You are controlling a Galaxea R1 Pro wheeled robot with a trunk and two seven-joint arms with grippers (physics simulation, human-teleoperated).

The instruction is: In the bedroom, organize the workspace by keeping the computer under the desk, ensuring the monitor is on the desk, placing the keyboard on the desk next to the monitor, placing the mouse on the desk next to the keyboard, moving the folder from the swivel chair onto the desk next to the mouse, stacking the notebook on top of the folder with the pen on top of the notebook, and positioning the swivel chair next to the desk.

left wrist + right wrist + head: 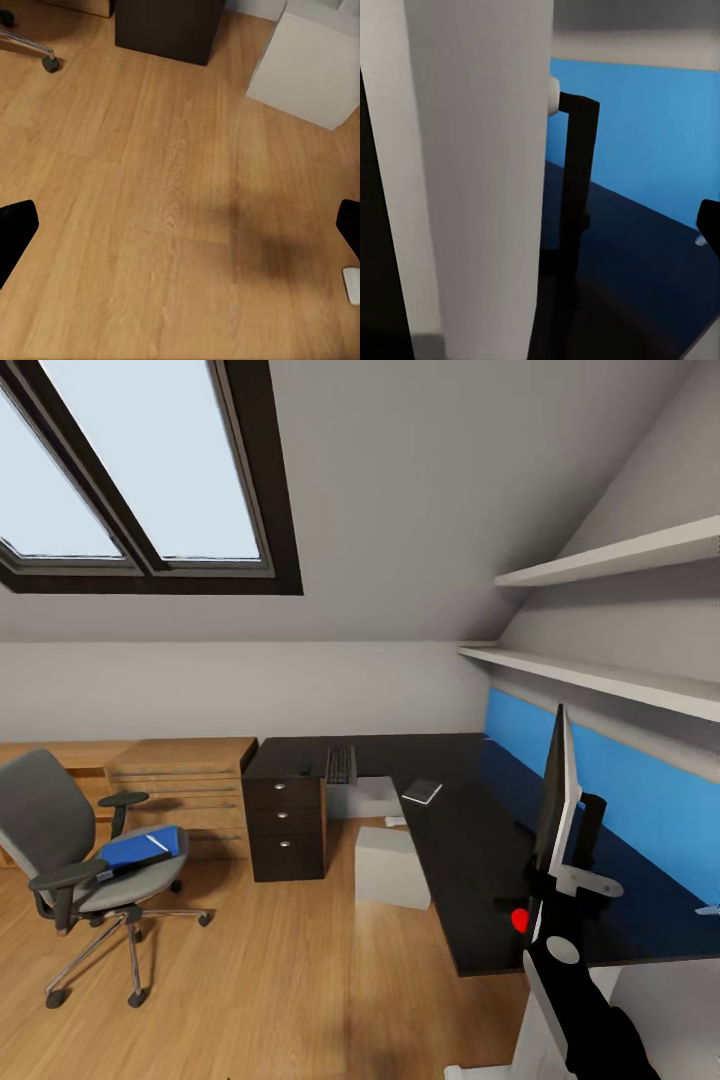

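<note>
The monitor stood on the dark worktop at the right, with the right end effector at its near edge; whether it was pinched could not be told. The panel was judged heavy, stiff and fragile, best held by its edges. The left end effector was spread over the floor.

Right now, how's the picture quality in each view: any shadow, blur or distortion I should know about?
Head view: evenly lit, wide-angle bend in the white wall shelves. Left wrist view: a soft dark shadow patch on the light wooden floor. Right wrist view: the white-backed flat monitor is too near and blurred; the blue wall panel stays readable.
</note>
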